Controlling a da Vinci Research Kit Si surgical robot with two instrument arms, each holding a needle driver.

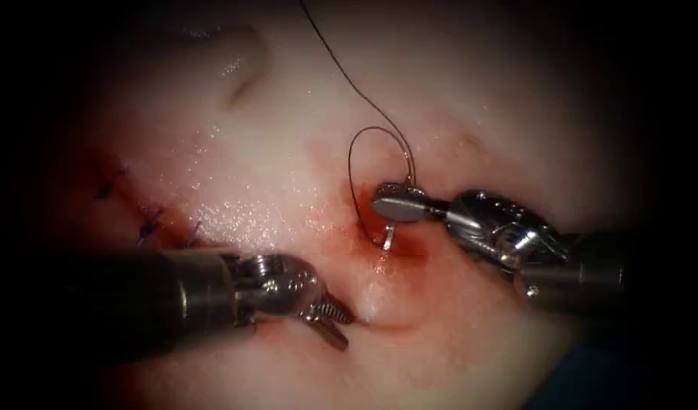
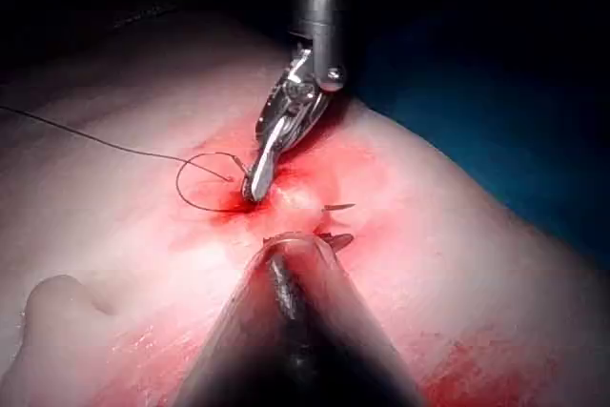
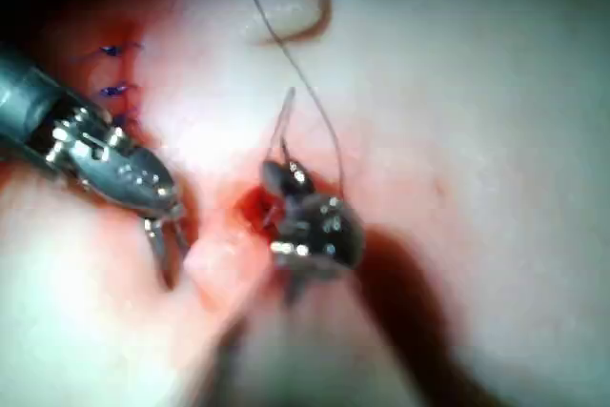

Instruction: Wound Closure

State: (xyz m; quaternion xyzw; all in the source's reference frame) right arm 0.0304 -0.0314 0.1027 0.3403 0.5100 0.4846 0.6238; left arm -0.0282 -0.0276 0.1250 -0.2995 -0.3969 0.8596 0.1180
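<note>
My right tool (image 1: 384,202) comes in from the right with its jaws shut on the curved needle (image 1: 389,237). A short stretch of needle shows below the jaws and runs down into the red cut (image 1: 406,250) in the tissue (image 1: 455,99). The dark thread (image 1: 354,173) drops from the top, loops once beside the right jaws and ends at the needle. My left tool (image 1: 339,325) lies lower left with its jaws open and holding nothing, the tips resting by a raised fold of tissue. In the left wrist view the right tool (image 2: 255,188) points down into the wound beyond my left tips (image 2: 338,223).
Blue stitches (image 1: 147,225) close the cut's earlier stretch at the left, above the left tool's shaft. Red fluid (image 1: 364,228) wets the tissue around the needle. A pale fold of tissue (image 1: 242,64) rises at the back. In the right wrist view the left tool (image 3: 167,250) stands left of the wound.
</note>
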